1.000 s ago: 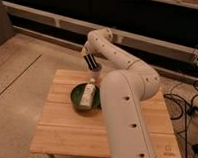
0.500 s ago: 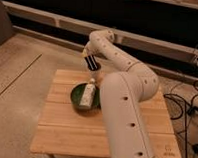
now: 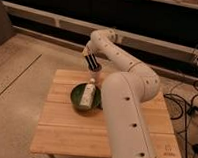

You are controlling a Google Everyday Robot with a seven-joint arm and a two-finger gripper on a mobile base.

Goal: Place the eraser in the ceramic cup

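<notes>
A: Starting at the left: noting the dark green bowl (image 3: 74, 95) sitting mid-desk (image 3: 47, 136), cradling a white bottle (image 3: 87, 96). Not touching either for this job.

B: Moving right and farther back: spotting the gripper (image 3: 90, 56) hanging near the far edge of the desk, fingers pressed together and apparently pinching the eraser (image 3: 92, 63) upright, a dark block with pale stripes.

A: And with its lower end inside the mouth of the ceramic cup (image 3: 96, 73)?

B: Looking that way. Judging the pick-up and lowering into the cup done; letting go not yet done.

A: Comparing with half a second ago?

B: Finding almost nothing different: holding the same spot at the cup, bowl and bottle unmoved.
</notes>
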